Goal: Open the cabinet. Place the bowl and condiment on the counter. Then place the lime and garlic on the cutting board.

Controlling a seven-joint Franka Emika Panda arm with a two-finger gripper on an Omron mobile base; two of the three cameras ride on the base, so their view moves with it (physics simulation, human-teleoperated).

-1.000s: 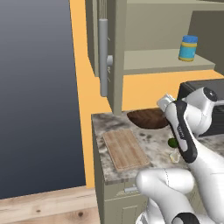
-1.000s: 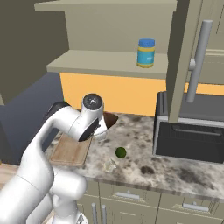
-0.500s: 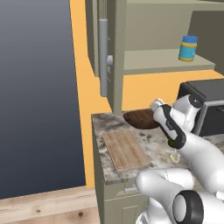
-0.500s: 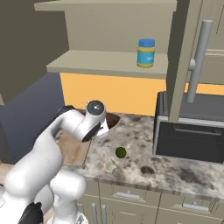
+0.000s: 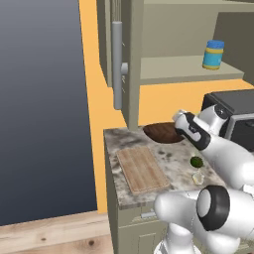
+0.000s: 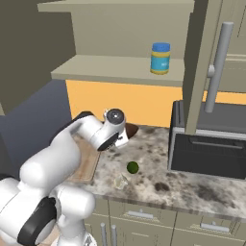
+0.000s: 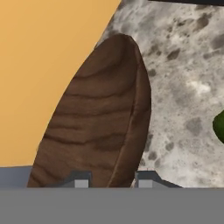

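With the gripper [image 7: 111,179] pinching the bowl [image 7: 94,120] by its rim just above the surface [image 7: 183,87], an early release could rock it toward the nearby lime [image 7: 219,125].

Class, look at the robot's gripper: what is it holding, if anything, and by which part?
The gripper holds the wooden bowl by its rim, one fingertip on each side of the bowl's wall, at the back of the counter.

The condiment [image 6: 160,58] stands on the open cabinet's [image 6: 125,67] shelf; the lime [image 6: 132,167] lies mid-bench [image 6: 202,185], the garlic [image 6: 119,181] near its front edge; the bowl [image 6: 130,130] peeks behind the arm.
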